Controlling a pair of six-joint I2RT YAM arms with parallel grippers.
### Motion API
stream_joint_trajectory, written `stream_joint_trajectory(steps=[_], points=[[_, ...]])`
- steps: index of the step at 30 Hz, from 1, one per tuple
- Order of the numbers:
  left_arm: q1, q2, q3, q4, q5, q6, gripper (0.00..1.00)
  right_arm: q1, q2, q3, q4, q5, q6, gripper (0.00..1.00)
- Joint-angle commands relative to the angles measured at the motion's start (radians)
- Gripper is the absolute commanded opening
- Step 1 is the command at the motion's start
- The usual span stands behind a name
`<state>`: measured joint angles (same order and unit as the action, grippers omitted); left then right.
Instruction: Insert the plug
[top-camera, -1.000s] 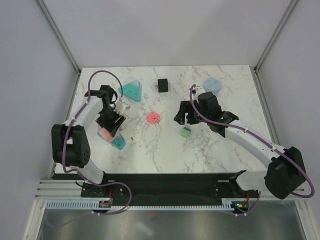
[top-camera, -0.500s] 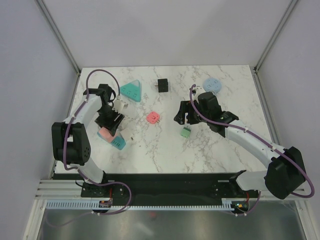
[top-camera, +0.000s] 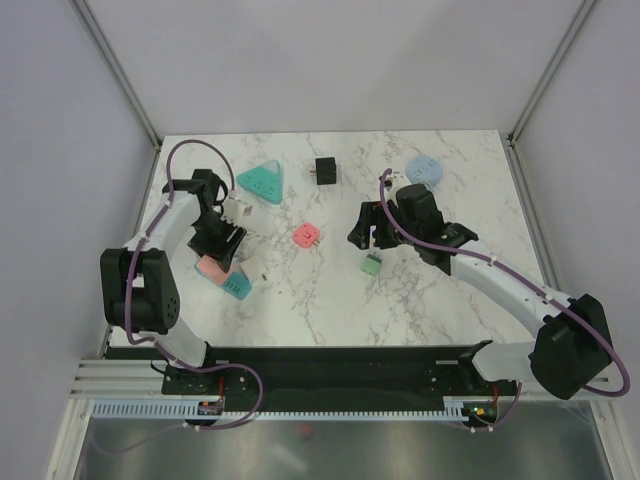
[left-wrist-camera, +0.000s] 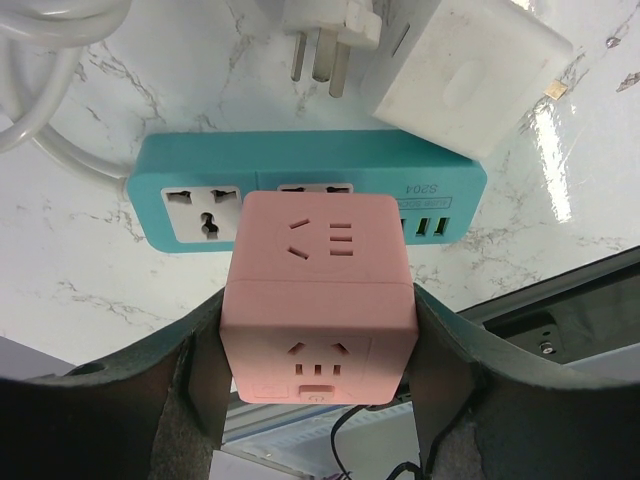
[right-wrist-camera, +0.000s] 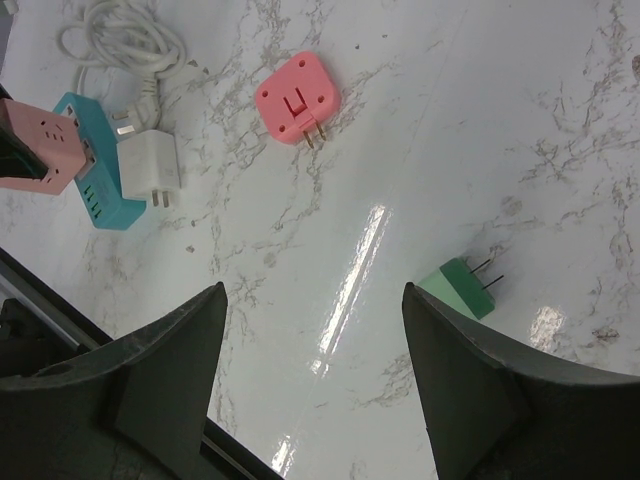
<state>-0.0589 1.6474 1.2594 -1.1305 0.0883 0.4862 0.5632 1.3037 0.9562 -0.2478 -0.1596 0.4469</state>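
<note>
Left gripper (left-wrist-camera: 318, 350) is clamped on the flat sides of a pink cube plug (left-wrist-camera: 318, 295), probably light, hard and slippery, over a teal power strip (left-wrist-camera: 270, 160). Right gripper (right-wrist-camera: 312, 330) hangs spread apart, empty.

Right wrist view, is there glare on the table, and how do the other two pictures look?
Right wrist view: a bright glare streak runs down the marble table, with a smaller patch near the green plug; the claw fingers are dark and soft. Left wrist view: a glare patch at the right, the pink socket cube sharp. Top external view: even light, faint shadows, no glare.
</note>
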Motion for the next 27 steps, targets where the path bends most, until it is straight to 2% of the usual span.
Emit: stream_joint_trajectory(steps=[1, 11, 23, 27], points=[[0.002, 0.006, -0.064, 0.1, 0.07, -0.047, 0.02, 0.006, -0.032, 0.029, 0.018, 0.002, -0.014, 0.79], [0.016, -0.012, -0.138, 0.181, 0.168, -0.044, 0.02, 0.007, -0.035, 0.036, 0.018, 0.0, -0.01, 0.79], [0.037, 0.028, -0.138, 0.178, 0.197, -0.083, 0.02, 0.009, -0.053, 0.032, 0.013, 0.028, -0.017, 0.79], [0.037, -0.018, -0.178, 0.193, 0.185, -0.083, 0.02, 0.009, -0.049, 0.03, 0.013, 0.025, -0.016, 0.79]])
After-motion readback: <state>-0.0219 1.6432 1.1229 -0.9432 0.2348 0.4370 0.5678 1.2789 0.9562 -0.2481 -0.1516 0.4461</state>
